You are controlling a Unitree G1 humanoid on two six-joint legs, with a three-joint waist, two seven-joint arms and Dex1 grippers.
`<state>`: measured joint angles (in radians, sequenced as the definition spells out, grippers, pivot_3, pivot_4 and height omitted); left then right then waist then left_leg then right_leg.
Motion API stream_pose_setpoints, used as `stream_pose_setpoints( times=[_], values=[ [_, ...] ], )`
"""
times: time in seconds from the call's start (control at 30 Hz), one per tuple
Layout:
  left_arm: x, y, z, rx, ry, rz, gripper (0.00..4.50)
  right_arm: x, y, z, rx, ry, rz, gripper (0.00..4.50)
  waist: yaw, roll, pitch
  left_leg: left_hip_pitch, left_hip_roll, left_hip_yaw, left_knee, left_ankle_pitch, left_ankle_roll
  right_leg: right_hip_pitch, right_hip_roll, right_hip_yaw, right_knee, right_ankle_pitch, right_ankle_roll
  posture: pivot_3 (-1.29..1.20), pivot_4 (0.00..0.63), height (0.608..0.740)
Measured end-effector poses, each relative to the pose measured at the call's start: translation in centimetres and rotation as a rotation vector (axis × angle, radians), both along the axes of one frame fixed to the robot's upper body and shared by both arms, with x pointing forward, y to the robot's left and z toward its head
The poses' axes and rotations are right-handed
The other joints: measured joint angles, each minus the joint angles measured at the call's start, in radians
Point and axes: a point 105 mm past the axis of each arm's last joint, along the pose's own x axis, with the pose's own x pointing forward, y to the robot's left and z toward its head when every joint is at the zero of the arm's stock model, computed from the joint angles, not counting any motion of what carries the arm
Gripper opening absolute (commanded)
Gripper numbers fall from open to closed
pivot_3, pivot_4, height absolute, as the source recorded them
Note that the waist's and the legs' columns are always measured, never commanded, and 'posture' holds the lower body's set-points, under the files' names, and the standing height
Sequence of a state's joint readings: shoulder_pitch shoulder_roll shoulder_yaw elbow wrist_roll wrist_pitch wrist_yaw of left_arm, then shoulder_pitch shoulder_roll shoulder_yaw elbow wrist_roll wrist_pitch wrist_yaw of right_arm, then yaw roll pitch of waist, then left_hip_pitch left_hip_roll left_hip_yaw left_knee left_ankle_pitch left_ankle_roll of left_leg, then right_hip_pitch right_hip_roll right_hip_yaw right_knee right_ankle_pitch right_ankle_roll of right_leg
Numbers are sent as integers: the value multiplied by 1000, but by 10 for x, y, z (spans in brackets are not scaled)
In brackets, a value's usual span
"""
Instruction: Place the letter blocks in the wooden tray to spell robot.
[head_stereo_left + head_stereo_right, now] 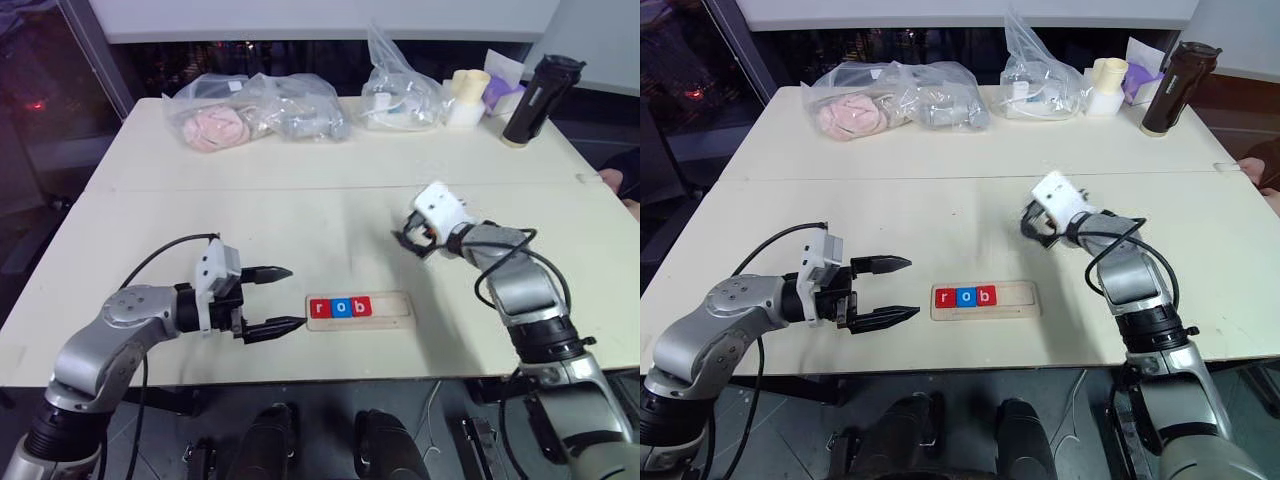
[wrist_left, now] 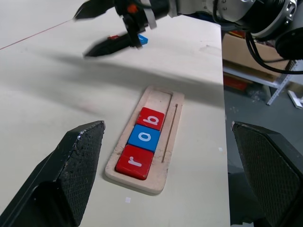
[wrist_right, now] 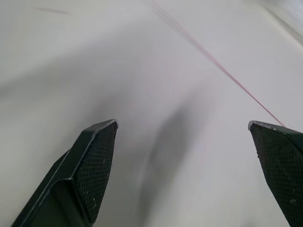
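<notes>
The wooden tray [image 1: 393, 305] lies near the table's front edge, its right part bare. Three letter blocks sit side by side in its left part: a red r [image 1: 320, 308], a blue o [image 1: 341, 307] and a red b [image 1: 362, 306]. My left gripper [image 1: 296, 296] hovers just left of the tray, open and pointing at it, with nothing between its fingers. My right gripper [image 1: 405, 238] is above the table behind and right of the tray, open and empty. In the left wrist view a blue block [image 2: 142, 40] peeks out on the table behind the right gripper's fingers [image 2: 106, 46].
Clear plastic bags [image 1: 255, 110] [image 1: 400, 95] lie along the table's far side. A black bottle [image 1: 535, 100] and cream and white containers [image 1: 468, 95] stand at the far right corner. A seam runs across the tabletop [image 1: 300, 188].
</notes>
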<state>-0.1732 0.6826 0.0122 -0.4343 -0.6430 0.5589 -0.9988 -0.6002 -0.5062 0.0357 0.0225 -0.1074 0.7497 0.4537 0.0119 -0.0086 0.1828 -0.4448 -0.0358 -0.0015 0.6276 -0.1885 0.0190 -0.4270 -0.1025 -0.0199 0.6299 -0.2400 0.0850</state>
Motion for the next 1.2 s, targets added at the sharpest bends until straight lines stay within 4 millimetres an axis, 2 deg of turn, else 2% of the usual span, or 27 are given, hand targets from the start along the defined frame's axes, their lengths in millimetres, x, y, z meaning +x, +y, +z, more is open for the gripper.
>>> stream_pose_setpoints(
  times=[0.17, 0.33, 0.47, 0.63, 0.9, 1.13, 1.2],
  values=[
    [0, -5, 0, -9, -1, -18, 4500, -11, -14, -6, 191, 63, -295, 4467, -2, 0, 0, 0, 0, 0, 0, 0, 0, 0, 0, 0, 0, 0, 0, 0, 150, 725],
    [1, -9, 4, -8, -13, -33, 4500, -16, -23, -18, 293, 128, -457, 4467, -4, 1, 0, 0, 0, 0, 0, 0, 1, 0, 1, -1, 0, 0, 0, 0, 150, 725],
    [1, -9, 4, -8, -13, -33, 4500, -10, -38, -15, 348, 123, -553, 4467, -4, 1, 0, 0, 0, 0, 0, 1, 1, 0, 1, -2, 0, 0, 0, 0, 150, 725],
    [2, -9, 3, -7, -11, -27, 4500, -3, -46, -22, 428, 155, -592, 4467, -11, 1, 0, 0, 0, 0, 0, 1, 1, 1, 2, -2, 0, 0, 0, 0, 150, 725],
    [3, -7, 2, 2, -1, -7, 4500, 10, -41, -34, 492, 218, -574, 4467, -26, 1, 0, 0, 0, 0, 0, 1, 2, 1, 5, -2, 1, 0, 1, 0, 150, 725],
    [5, -7, 2, 3, -1, 8, 4500, 16, -43, -34, 527, 222, -599, 4467, -25, 1, 0, 1, 0, 0, 1, 1, 2, 2, 5, -3, 1, 1, 1, 0, 150, 725],
    [5, -7, 2, 3, -1, 10, 4500, 16, -43, -35, 529, 222, -600, 3954, -25, 1, 0, 1, 0, 0, 1, 1, 2, 2, 5, -3, 1, 1, 1, 0, 150, 725]
  ],
)
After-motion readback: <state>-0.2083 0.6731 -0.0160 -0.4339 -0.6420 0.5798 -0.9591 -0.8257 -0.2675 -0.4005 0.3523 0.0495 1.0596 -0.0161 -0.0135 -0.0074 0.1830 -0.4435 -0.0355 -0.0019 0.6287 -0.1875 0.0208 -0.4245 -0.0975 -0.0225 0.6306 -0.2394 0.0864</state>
